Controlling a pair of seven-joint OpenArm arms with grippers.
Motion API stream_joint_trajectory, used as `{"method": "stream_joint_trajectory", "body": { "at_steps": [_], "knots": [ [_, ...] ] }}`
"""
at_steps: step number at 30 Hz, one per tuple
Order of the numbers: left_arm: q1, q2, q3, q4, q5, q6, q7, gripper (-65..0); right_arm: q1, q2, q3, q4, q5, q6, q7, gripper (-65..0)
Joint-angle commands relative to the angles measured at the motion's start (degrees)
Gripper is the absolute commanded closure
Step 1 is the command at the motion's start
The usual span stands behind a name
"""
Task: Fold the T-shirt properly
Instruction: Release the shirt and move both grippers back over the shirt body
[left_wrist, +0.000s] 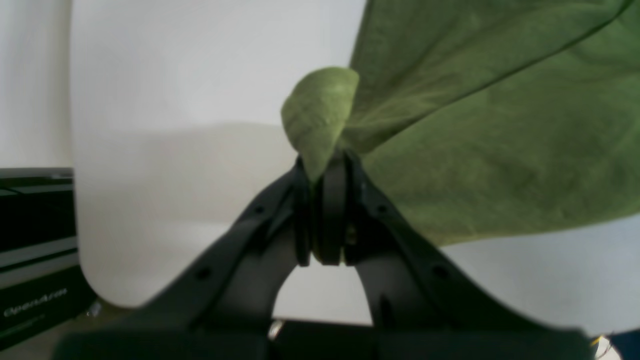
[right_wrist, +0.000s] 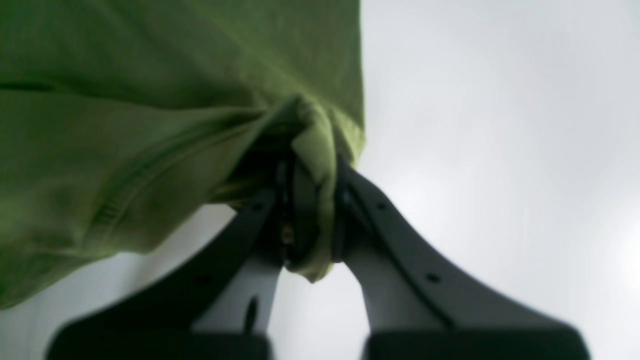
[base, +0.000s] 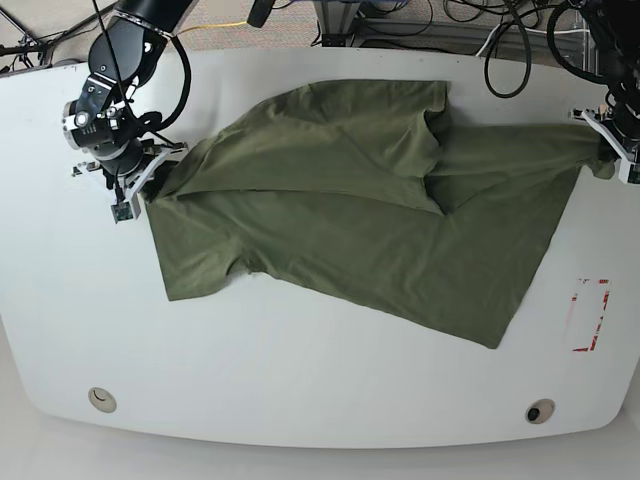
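Left gripper (left_wrist: 325, 167) pinched tight on a corner of the T-shirt (base: 340, 220) | right gripper (right_wrist: 310, 175) clamped on a bunched fold at the opposite end | T-shirt lies spread and wrinkled on the white table between the 2 arms, one part folded over.

White oval tabletop (base: 300, 390) bare along near edge and both near corners. Wrinkled olive-green cotton T-shirt (base: 350, 230) spans the middle, reaching left and right grippers. Black cables (base: 500, 40) crowd far-right corner.
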Motion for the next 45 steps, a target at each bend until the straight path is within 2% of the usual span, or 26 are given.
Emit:
{"method": "stream_joint_trajectory", "body": {
  "at_steps": [1,3,6,8,11,19,26,30,35,39,45],
  "knots": [
    [1.54,-1.06,-0.55,1.08,-0.29,-0.41,-0.56,-1.7,-0.91,-0.12,0.27,1.20,0.32,-0.01,0.98,0.0],
    [1.98,-1.06,-0.55,1.08,-0.11,-0.41,-0.56,-7.1,-1.78,-0.65,0.27,1.20,0.32,-0.01,0.98,0.0],
    [2.25,-1.06,-0.55,1.08,-0.02,-0.41,-0.56,-22.4,-2.40,-1.00,0.27,1.20,0.32,-0.01,1.07,0.0],
    [2.33,-1.15,-0.55,1.08,0.06,-0.41,-0.56,-36.8,-2.49,-1.09,0.36,1.20,0.32,-0.01,1.42,0.0],
    [2.07,-1.41,-0.55,0.99,0.06,-0.41,-0.56,-48.6,-3.37,-1.09,0.27,1.11,0.32,-0.01,2.74,0.0],
    [-2.68,-4.67,0.60,1.17,-1.69,-0.41,-0.47,-47.1,-3.63,-1.18,0.27,1.11,0.32,-0.01,3.35,0.0],
    [-11.20,-4.40,0.95,0.73,-1.52,-0.41,-0.47,-47.1,-5.48,-1.18,0.27,2.34,0.32,-0.01,3.18,-0.8],
    [-13.05,-4.40,3.59,0.73,-1.52,-0.27,-0.47,-47.1,-8.64,-1.18,0.18,4.45,0.32,0.17,3.18,-0.6],
    [-14.98,-4.32,9.04,0.64,-1.61,6.32,-0.82,-47.1,-11.28,-1.27,0.27,4.54,0.32,2.72,3.35,-1.3],
    [-17.09,-4.23,12.82,-0.77,-1.61,10.36,-0.82,-47.1,-11.98,-1.53,0.18,4.54,0.32,2.89,3.35,-1.4],
    [-21.05,-2.82,15.80,-7.45,-1.61,11.33,-0.82,-47.1,-11.63,-1.71,0.18,4.63,0.23,2.89,3.35,-1.9]
  ]
}}
